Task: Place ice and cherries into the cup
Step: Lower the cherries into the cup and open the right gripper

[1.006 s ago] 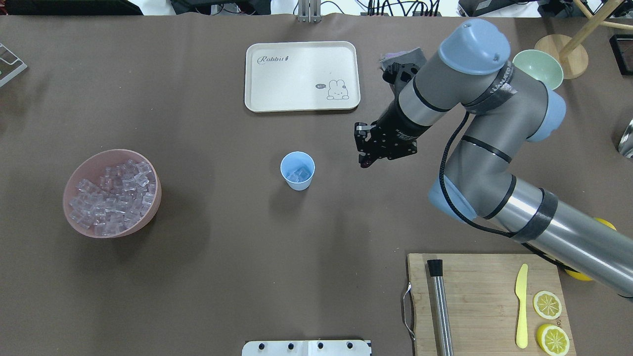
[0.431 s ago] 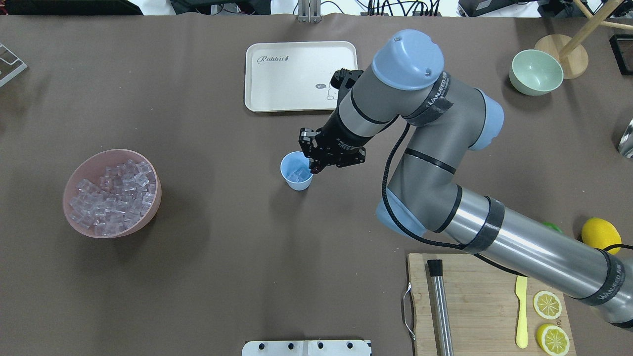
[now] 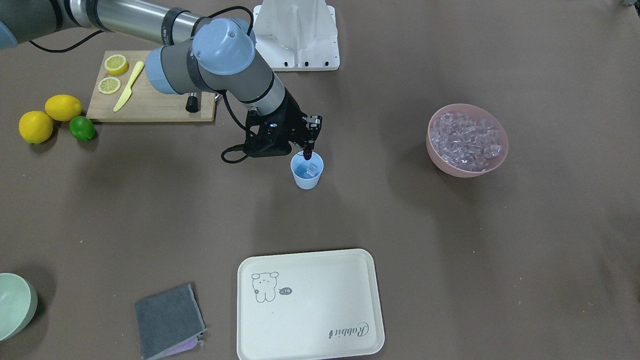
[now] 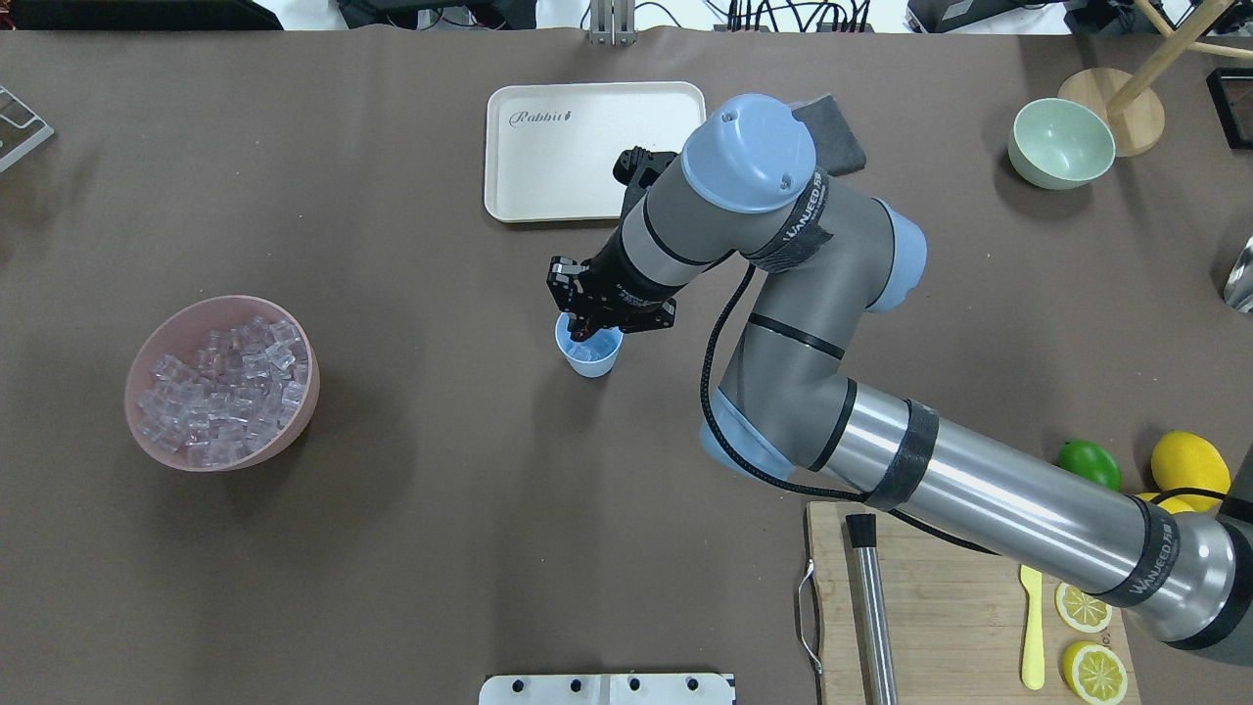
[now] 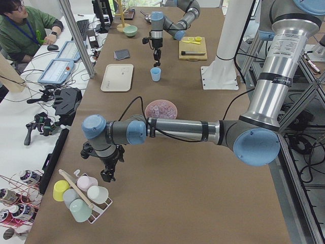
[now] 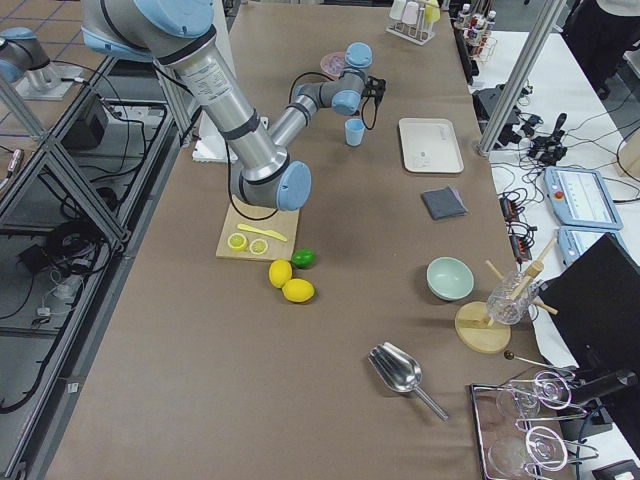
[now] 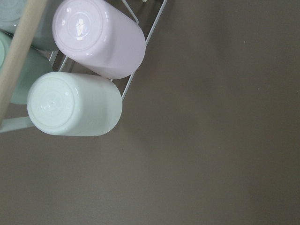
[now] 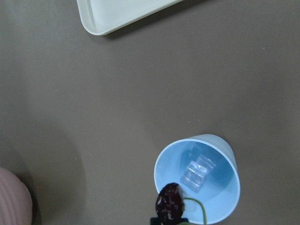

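While the right gripper [image 4: 584, 327] is hanging directly over the cup [image 4: 591, 361], its jaws are pinching narrowly on a cherry [image 8: 169, 202]. The dark, glossy fruit is dangling at the rim, with a thin green stem curling over the opening. Inside the smooth, tapered light blue cup, a few clear, glassy cubes of ice [image 8: 198, 171] are lying on the bottom. Matte brown table covering [image 4: 440, 490] is lying open all round the cup. The cream tray [image 4: 568, 147] is sitting beyond it, and the pink bowl [image 4: 132, 392], heaped with more cubes, is standing well apart on the robot's left. The left gripper [image 5: 107, 175] is hovering beside upturned pastel cups [image 7: 98, 44] on a wire rack [image 7: 146, 47]; how far it is open I cannot tell.
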